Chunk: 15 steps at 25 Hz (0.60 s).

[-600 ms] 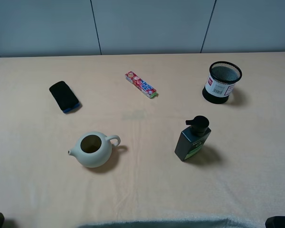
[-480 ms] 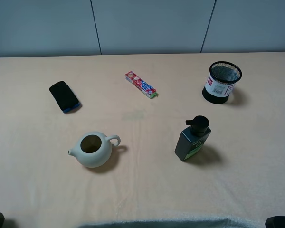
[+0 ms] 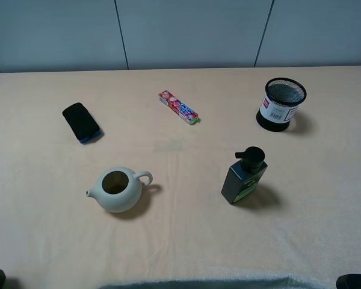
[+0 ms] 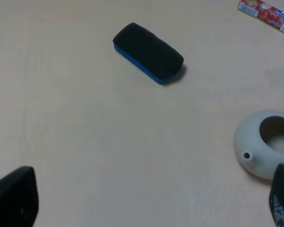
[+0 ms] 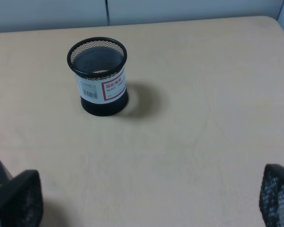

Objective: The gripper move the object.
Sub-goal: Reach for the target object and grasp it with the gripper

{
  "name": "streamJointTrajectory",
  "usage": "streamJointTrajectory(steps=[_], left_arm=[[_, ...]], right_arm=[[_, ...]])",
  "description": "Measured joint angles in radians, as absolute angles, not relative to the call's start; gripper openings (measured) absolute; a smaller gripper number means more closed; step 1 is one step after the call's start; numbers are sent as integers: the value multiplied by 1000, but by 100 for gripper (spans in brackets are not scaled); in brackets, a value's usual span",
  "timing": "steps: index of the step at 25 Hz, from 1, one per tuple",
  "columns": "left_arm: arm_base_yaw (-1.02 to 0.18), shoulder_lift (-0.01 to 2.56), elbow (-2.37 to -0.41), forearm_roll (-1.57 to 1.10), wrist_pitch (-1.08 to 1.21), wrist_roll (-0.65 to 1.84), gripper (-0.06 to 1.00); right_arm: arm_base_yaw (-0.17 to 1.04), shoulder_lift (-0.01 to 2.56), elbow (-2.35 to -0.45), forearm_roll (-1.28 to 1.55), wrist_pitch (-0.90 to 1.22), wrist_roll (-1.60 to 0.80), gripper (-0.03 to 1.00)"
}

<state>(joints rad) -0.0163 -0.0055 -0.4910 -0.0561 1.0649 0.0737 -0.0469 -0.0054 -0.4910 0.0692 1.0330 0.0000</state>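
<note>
Object [image 3: 243, 176] stands upright, between 10 and 11 o'clock from the nearer right gripper [image 5: 146, 201], whose fingers are spread apart.

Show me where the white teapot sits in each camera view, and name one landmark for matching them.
Exterior high: the teapot is at lower left of centre, with its handle pointing right.
Left wrist: the teapot is partly cut off at the frame edge, with its opening and spout showing.
Right wrist: not in view.
Landmark: the black phone, also seen in the left wrist view.
</note>
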Motion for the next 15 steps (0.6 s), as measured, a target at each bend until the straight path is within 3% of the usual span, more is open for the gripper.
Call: streamJointTrajectory(steps=[15], left_arm=[[-16, -5, -491, -56, 1065, 74, 99]], right_arm=[[-47, -5, -491, 131, 1033, -79, 69]])
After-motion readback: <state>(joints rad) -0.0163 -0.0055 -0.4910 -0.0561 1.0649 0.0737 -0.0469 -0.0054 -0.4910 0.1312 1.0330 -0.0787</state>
